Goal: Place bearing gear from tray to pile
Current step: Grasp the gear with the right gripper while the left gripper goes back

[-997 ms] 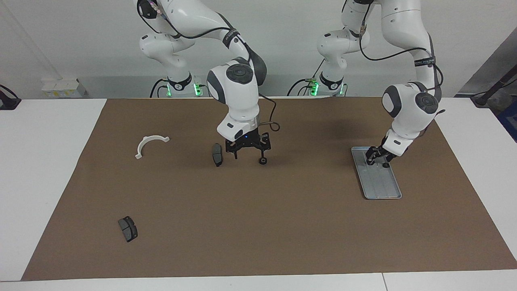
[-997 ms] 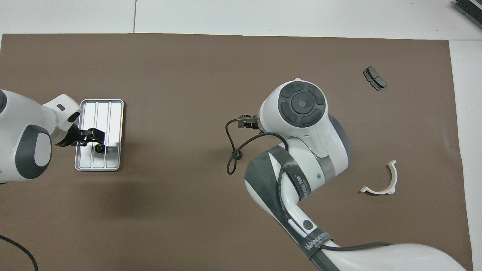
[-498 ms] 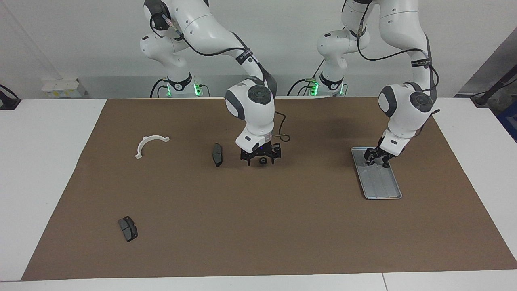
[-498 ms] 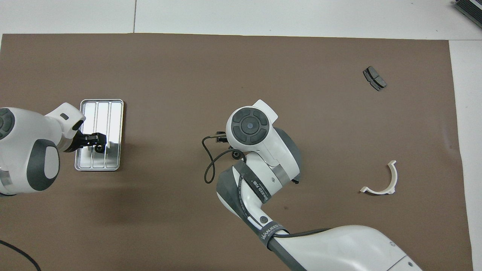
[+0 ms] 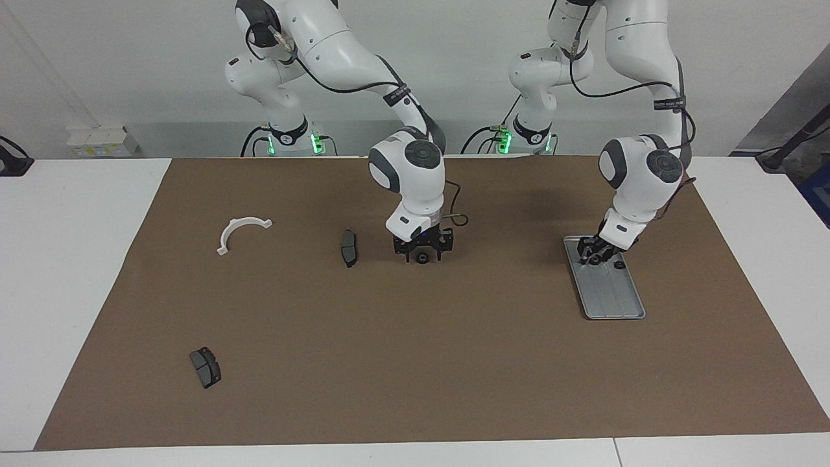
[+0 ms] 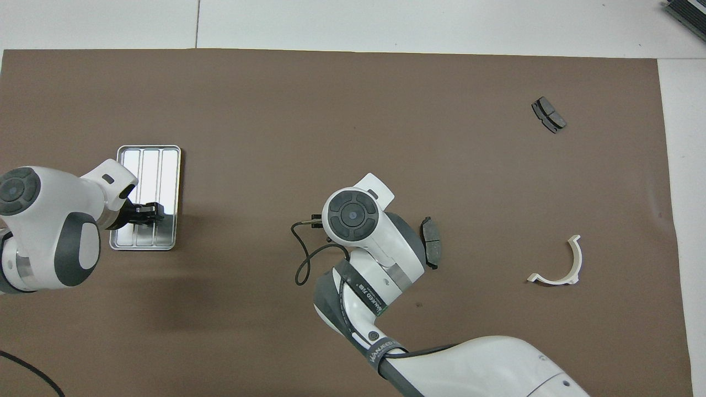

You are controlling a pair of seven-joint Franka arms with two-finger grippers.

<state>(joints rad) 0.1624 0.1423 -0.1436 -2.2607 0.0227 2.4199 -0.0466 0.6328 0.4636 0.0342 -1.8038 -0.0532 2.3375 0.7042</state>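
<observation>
The silver tray (image 5: pixel 613 298) (image 6: pixel 151 165) lies toward the left arm's end of the brown mat. My left gripper (image 5: pixel 591 258) (image 6: pixel 154 209) is down at the tray's end nearer the robots. A small black bearing gear (image 5: pixel 619 264) lies on the tray just beside it. At mid-mat a second small black gear (image 5: pixel 421 260) sits on the mat. My right gripper (image 5: pixel 422 257) is lowered around it, open, one finger on each side and not touching it. In the overhead view the right wrist hides that gripper and gear.
The pile is scattered toward the right arm's end: a dark brake pad (image 5: pixel 349 248) (image 6: pixel 431 249) beside the right gripper, a white semicircular bracket (image 5: pixel 241 232) (image 6: pixel 560 264), and another brake pad (image 5: pixel 205 367) (image 6: pixel 549 114) farther from the robots.
The right arm shifted toward the left arm's end and came down around the mid-mat gear, its fingers narrowing. The left gripper slid slightly across the tray's near end and narrowed.
</observation>
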